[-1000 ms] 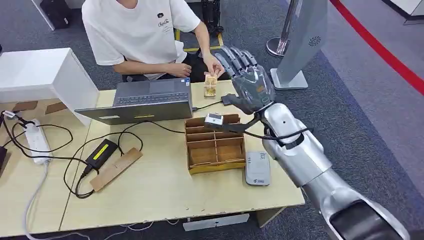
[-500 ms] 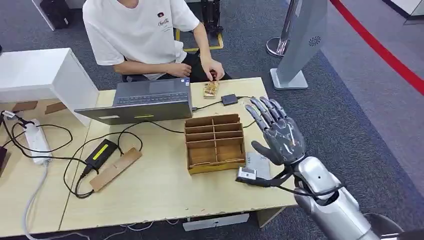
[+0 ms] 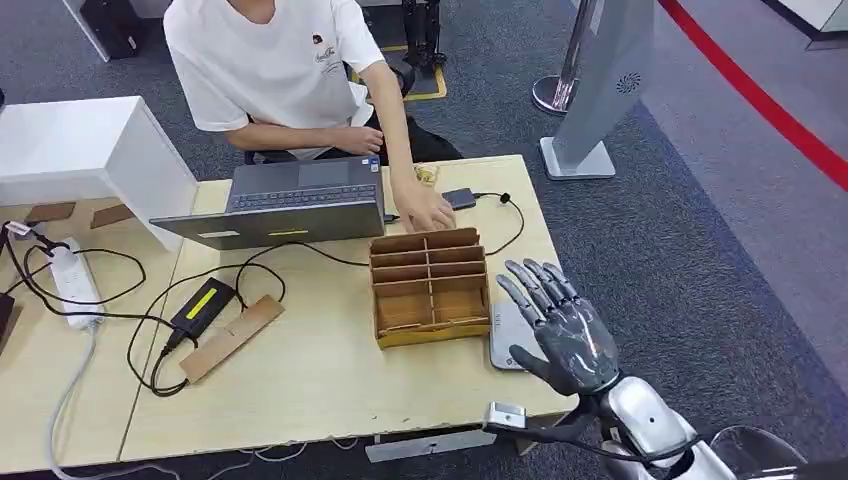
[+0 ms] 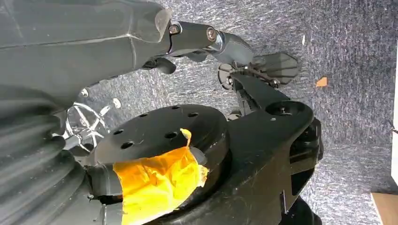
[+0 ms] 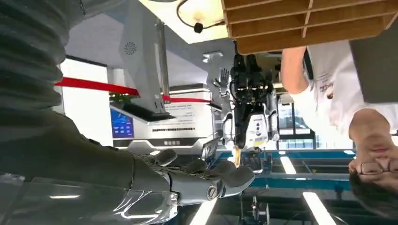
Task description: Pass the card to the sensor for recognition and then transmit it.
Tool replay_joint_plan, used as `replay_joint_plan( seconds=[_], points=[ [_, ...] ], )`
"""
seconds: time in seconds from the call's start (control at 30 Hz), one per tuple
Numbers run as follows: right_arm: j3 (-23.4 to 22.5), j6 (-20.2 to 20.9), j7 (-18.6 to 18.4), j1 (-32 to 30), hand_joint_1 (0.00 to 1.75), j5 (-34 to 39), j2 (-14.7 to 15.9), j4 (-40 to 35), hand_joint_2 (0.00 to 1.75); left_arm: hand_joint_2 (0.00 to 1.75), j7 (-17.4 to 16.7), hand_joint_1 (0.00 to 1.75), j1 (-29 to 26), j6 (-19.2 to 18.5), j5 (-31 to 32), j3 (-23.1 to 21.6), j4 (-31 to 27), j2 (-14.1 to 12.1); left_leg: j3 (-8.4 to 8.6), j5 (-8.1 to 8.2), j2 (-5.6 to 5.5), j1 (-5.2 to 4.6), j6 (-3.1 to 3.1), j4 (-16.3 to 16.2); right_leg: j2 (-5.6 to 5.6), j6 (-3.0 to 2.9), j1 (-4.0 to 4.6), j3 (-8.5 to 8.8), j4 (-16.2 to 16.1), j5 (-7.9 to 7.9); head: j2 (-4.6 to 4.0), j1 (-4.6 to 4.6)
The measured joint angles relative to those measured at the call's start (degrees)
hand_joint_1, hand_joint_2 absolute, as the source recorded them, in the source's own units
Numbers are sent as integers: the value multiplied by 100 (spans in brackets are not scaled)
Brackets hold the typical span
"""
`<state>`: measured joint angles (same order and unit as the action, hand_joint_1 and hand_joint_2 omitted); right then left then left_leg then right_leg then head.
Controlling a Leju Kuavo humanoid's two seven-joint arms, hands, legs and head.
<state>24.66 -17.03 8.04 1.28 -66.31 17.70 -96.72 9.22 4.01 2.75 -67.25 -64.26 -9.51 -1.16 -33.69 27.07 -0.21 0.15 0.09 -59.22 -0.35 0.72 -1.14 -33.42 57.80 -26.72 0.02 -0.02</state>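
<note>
Low over the table's [image 3: 320,380] front right corner: right hand [image 3: 560,325], palm down, fingers spread apart, nothing held. In the right wrist view, same hand [image 5: 206,180] with fingers stretched out and bare.

Partly under its fingers, flat on the table just beside the box [image 3: 430,285]: grey sensor [image 3: 503,345]. Cannot tell whether hand and sensor touch.

Far side of the table, behind the box: 1 small stack of tan cards [image 3: 428,175], near the person's [image 3: 280,70] forearm. No card in the robot's hand. Person's hand [image 3: 425,212] resting palm down on the table between box and laptop [image 3: 290,200], touching or nearly touching a small black device [image 3: 459,197]; whether a card lies beneath it, cannot tell.

Left of the box: black power brick [image 3: 203,303] with cables, and a wooden strip [image 3: 232,338].

Left hand [image 4: 141,28] hanging over grey carpet; fingers apart or together, cannot tell.
</note>
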Motion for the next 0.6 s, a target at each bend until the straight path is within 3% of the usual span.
replay_joint_plan(
  seconds=[0.33,0.6],
  points=[
    [98,227,2,165,0,35,-299,538,175,175,-55,0,13,-11,50,0,0,0,-2,-1,0,0,0,0,-1,0,0,1,2,0,0,-2],
    [339,487,-122,765,0,328,-590,1180,175,175,-76,0,22,-26,57,-4,0,-2,0,-3,3,0,-1,0,0,-1,0,1,2,2,-2,-2]
  ],
)
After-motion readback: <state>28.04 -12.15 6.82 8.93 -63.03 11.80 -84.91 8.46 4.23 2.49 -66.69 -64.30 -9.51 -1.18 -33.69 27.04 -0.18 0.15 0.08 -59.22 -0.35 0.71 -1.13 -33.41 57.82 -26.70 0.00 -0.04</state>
